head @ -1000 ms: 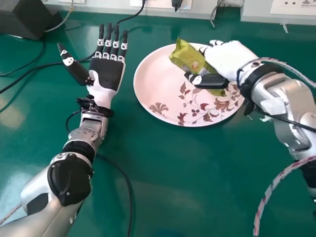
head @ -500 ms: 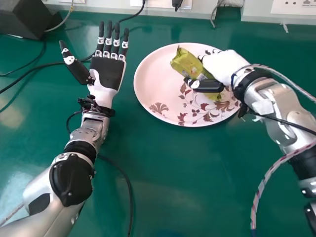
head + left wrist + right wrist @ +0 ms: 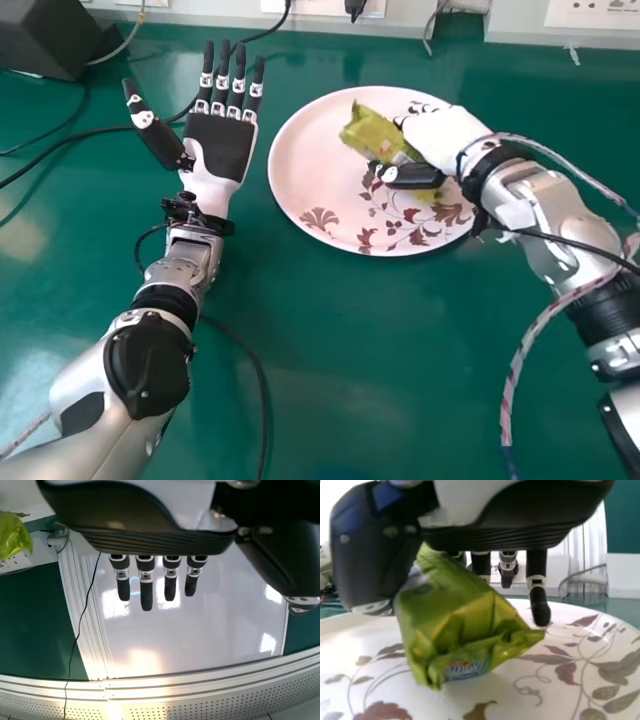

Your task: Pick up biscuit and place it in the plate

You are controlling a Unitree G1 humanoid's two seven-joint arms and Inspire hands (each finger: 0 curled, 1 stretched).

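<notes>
Head view: middle of the glossy yellow-green foil biscuit packet (image 3: 370,132) is hidden behind the thumb of the black-and-white right hand (image 3: 437,138), which also covers part of the round pale-pink leaf-printed plate (image 3: 300,160). Boxy black object (image 3: 40,35) is cut off at left. Right wrist view: plate runs out of frame; packet print is blurred.

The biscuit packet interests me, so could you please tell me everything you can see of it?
The biscuit packet has a shiny, crinkled yellow-green wrapper, apparently thin plastic film, with a crimped end and some blue printing near it. It sits tilted over the plate, between the thumb and fingers of the right hand; whether it touches the plate is unclear.
</notes>
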